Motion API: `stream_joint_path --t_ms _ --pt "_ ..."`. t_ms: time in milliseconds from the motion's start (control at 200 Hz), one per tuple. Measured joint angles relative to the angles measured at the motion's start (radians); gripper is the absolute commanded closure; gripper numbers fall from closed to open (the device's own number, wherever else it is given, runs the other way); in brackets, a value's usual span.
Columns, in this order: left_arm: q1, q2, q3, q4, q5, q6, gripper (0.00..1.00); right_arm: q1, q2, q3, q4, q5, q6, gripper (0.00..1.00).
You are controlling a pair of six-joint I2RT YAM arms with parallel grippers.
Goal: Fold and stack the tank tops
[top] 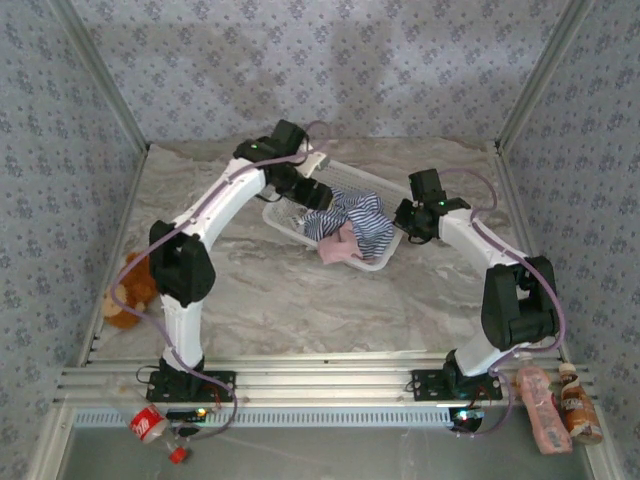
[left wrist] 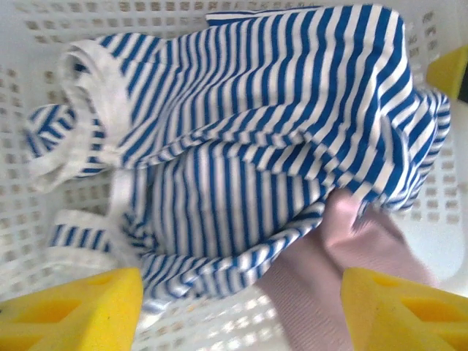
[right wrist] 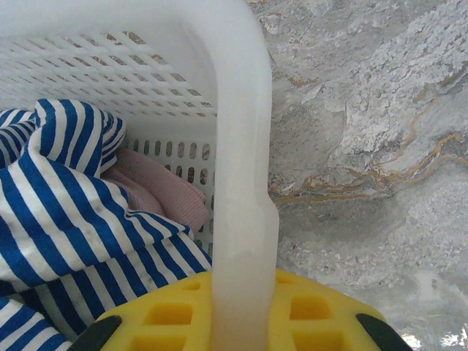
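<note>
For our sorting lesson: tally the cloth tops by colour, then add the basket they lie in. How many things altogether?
Striped top: 1
Pink top: 1
Basket: 1
Total: 3

Papered walls (top: 330, 60), marble-look surface (top: 300, 300)
Blue-grey floral paper on three sides; beige veining; aluminium posts (top: 105, 80) at the corners.

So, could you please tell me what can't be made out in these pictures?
- Left wrist view: pink top mostly buried under striped top; its layout unclear.
- Right wrist view: basket rim covers right gripper's fingertip gap.
- Top external view: stuffed toy partly behind left arm.
</note>
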Motion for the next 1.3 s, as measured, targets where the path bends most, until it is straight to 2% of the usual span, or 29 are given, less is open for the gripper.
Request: stream_joint_path --t_ms 255,375,440,460,515,560,755,919,1139,1299 --pt "-0.006 0.050 -0.053 -0.003 0.074 0.169 0.29 -0.005 0.000 0.000 0.000 -0.004 -0.009 0.90" --pt "-0.016 0.126 -0.050 0.007 0.106 0.205 0.34 -0.005 0.000 0.000 0.000 -0.004 -0.012 0.90" --pt "-0.019 0.169 -0.030 0.006 0.116 0.219 0.47 -0.005 0.000 0.000 0.000 -0.004 -0.012 0.90" --pt "-0.020 0.181 -0.023 0.006 0.117 0.217 0.56 -0.005 0.000 0.000 0.000 -0.004 -0.013 0.90" --pt "-0.022 0.208 -0.005 0.000 0.119 0.234 0.91 -0.006 0.000 0.000 0.000 -0.005 -0.014 0.90" --pt "-0.022 0.224 0.012 -0.005 0.119 0.233 0.98 -0.008 0.000 0.000 0.000 -0.005 -0.015 0.90" --pt "-0.003 0.199 0.045 0.025 0.114 0.182 1.00 -0.038 0.000 0.000 -0.002 -0.013 -0.033 0.91" --pt "0.033 0.053 0.065 0.110 0.092 0.095 0.98 -0.092 0.000 0.000 -0.024 -0.018 -0.090 0.92" --pt "0.021 -0.135 0.250 0.196 0.053 0.022 0.99 -0.178 0.003 0.026 -0.066 -0.023 -0.179 0.92" --pt "-0.020 -0.196 0.380 0.214 0.008 -0.001 0.99 -0.245 0.007 0.055 -0.091 -0.021 -0.242 0.92"
